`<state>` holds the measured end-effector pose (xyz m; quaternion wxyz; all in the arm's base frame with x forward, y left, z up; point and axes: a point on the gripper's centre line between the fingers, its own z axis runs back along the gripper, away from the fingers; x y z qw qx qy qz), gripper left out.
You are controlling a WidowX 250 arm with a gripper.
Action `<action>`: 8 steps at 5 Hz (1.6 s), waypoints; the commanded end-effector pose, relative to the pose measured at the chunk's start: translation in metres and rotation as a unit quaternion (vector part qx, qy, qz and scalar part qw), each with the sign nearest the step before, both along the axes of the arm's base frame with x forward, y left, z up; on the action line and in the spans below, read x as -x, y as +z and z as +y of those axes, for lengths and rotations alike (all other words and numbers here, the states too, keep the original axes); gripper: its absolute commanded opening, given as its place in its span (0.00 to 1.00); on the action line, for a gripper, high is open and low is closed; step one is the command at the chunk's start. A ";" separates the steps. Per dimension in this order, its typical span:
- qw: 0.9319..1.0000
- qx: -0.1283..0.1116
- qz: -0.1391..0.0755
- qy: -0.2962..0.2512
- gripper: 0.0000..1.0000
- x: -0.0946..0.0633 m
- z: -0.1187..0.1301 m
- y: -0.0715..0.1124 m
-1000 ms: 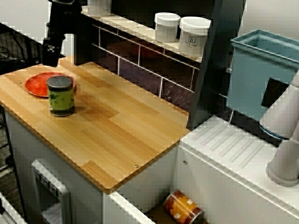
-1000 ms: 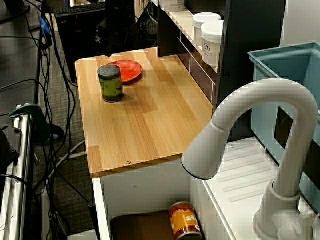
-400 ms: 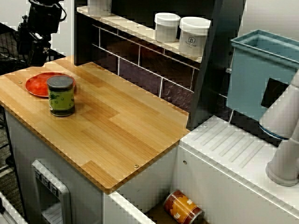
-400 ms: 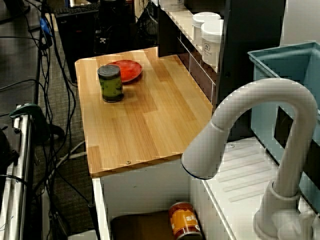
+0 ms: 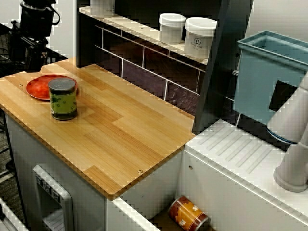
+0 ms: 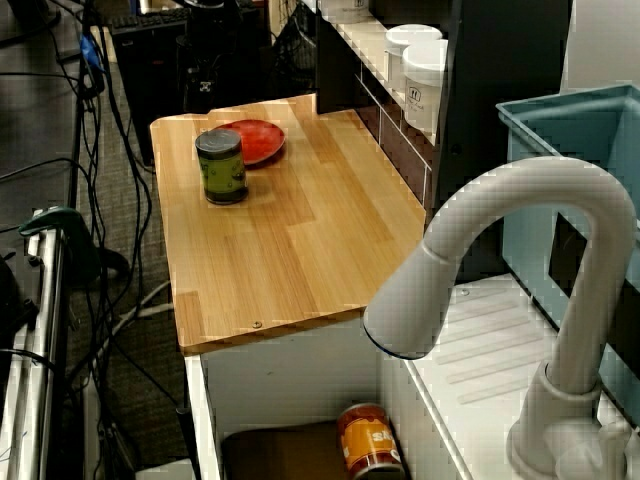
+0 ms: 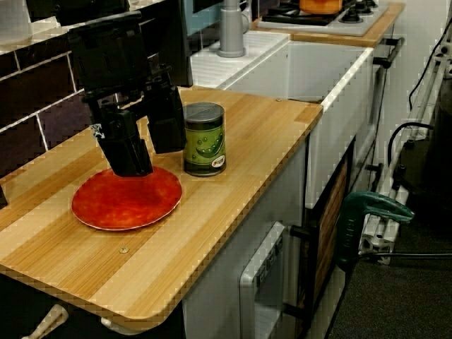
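Cans: two, one green can (image 5: 63, 98) and one orange can (image 5: 188, 214). One red plate (image 5: 39, 87). Two white jars (image 5: 172, 28), plus one cropped white tub (image 5: 102, 6) that is too cut off to identify. One faucet (image 6: 500, 260). One blue bin (image 5: 269, 77). One wooden counter (image 5: 125, 139).

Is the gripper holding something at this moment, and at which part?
Nothing is held. The gripper is open and empty, near the red plate.

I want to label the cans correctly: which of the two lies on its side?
The orange can down in the sink lies on its side; the green can stands upright on the wooden counter.
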<state>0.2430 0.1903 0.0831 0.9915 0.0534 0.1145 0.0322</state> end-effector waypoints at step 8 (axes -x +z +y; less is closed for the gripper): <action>0.998 0.050 0.016 0.018 1.00 0.012 -0.098 0.010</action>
